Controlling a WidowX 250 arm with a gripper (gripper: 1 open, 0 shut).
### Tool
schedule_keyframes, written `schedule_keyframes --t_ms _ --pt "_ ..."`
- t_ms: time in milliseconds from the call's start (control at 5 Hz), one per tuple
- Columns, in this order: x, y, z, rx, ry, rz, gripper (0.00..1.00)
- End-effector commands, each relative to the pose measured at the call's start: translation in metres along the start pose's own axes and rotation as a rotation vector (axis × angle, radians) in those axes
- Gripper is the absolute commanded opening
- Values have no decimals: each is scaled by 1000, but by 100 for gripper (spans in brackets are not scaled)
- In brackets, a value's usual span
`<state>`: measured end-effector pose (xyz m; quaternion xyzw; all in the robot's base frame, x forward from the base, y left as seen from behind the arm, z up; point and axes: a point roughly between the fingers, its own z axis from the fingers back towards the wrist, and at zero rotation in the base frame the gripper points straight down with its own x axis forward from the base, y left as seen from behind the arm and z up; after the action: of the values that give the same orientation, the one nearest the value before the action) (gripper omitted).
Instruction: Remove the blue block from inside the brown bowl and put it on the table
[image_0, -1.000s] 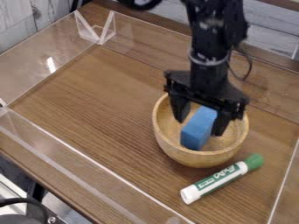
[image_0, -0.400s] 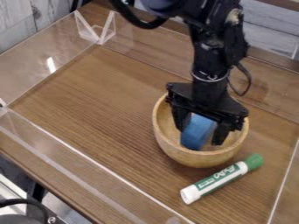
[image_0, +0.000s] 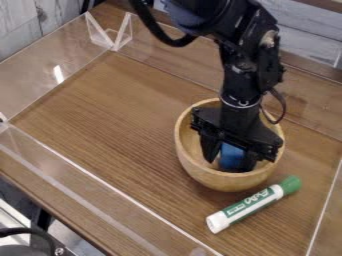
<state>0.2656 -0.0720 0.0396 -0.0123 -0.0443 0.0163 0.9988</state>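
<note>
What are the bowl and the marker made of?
The bowl looks like smooth wood, a bit shiny: it's light brown with streaky grain. The marker seems to be hard plastic, with a smooth white body and a green cap, but I can't be sure from a picture.

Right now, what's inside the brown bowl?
The blue block and the claw's black fingers are inside the brown bowl. The fingers hide parts of the block and bowl floor.

marker label | lettering on the white marker's barrel (image_0: 243, 212) | too small to read
</note>
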Motion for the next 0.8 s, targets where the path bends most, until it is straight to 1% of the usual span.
schedule_keyframes --t_ms 0,400,600 --pt "11 -4 11 1 -36 -12 0" --pt "15 -2 19 30 -20 -25 0" --pt "17 -1 23 37 -16 -25 0"
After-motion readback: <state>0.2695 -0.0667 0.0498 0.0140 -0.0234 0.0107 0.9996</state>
